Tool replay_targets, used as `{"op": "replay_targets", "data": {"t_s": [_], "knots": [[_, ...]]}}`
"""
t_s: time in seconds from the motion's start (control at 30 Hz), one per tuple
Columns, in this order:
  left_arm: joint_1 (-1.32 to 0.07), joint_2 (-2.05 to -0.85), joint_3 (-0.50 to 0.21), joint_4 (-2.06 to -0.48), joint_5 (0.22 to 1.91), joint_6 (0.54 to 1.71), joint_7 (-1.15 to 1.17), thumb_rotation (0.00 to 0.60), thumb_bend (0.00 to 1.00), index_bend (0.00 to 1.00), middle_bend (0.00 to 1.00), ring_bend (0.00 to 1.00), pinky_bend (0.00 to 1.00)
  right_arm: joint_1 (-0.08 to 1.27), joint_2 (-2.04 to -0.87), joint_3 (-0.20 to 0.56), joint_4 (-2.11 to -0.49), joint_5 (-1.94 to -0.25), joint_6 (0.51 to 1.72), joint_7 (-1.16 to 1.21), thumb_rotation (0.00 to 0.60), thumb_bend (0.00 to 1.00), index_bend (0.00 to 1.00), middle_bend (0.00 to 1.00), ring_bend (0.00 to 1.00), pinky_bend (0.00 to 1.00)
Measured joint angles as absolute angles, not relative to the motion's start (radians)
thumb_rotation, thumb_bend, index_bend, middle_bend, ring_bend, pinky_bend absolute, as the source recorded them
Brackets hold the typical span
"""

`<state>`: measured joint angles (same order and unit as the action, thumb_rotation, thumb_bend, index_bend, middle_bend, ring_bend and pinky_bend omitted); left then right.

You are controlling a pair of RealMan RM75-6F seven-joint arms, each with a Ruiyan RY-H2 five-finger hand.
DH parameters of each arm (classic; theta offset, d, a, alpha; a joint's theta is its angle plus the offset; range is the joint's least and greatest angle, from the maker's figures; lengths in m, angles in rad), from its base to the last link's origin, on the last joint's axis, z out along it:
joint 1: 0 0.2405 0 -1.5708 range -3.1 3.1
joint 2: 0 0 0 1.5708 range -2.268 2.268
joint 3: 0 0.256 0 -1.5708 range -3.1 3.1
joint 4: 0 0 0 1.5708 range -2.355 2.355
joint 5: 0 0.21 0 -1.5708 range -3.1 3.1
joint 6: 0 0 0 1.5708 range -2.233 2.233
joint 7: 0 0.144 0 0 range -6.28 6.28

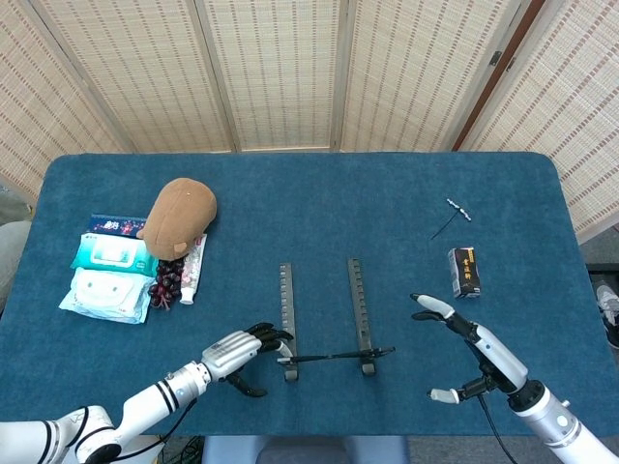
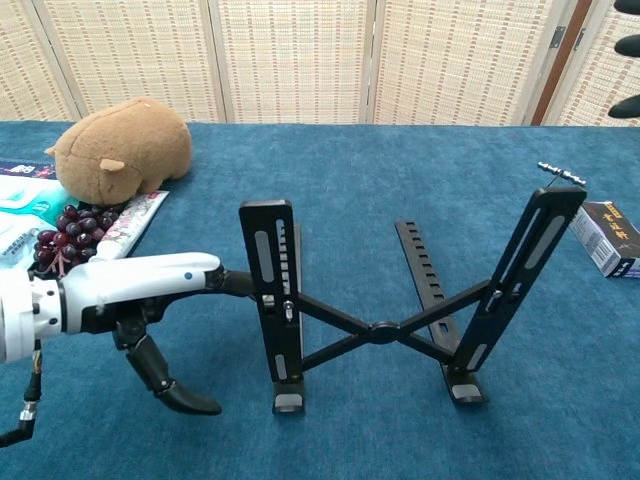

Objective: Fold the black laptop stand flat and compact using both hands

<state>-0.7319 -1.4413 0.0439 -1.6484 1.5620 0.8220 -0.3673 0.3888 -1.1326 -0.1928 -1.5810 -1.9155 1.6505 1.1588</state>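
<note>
The black laptop stand (image 1: 329, 356) stands unfolded near the table's front edge, its two notched rails (image 1: 358, 302) running away from me. In the chest view its X-shaped cross brace (image 2: 380, 330) links two tilted uprights. My left hand (image 1: 237, 350) is at the stand's left side. Its fingers (image 2: 232, 283) reach to the left upright (image 2: 272, 290) and seem to touch it, while the thumb hangs down apart, holding nothing. My right hand (image 1: 476, 350) hovers open to the right of the stand, well clear of it. Only its dark fingertips (image 2: 628, 46) show in the chest view.
A brown plush toy (image 1: 177, 217), grapes (image 1: 166, 282), a tube and tissue packs (image 1: 104, 278) lie at the left. A small black box (image 1: 465, 272) and a thin metal tool (image 1: 453, 215) lie at the right. The blue table (image 1: 309, 193) is backed by woven screens.
</note>
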Motion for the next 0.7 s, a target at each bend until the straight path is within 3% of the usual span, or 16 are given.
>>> {"op": "replay_targets", "data": {"t_s": [0.43,0.7], "knots": [[-0.738,-1.426,0.036,-1.657,1.554,0.840,-0.364,0.600,0.17,0.28,0.13,0.12,0.00,0.384,-1.124,-0.187,-1.576,-1.912,1.646,1.135,0.600,0.00,0.00,0.07,0.00,0.19],[-0.702,-1.358,0.023,-1.680,1.549,0.935,-0.304,0.600,0.17,0.27,0.13,0.12,0.00,0.401,-1.030,-0.187,-1.625,-1.909,1.573,0.970,0.600,0.00,0.00,0.01,0.00,0.19]]}}
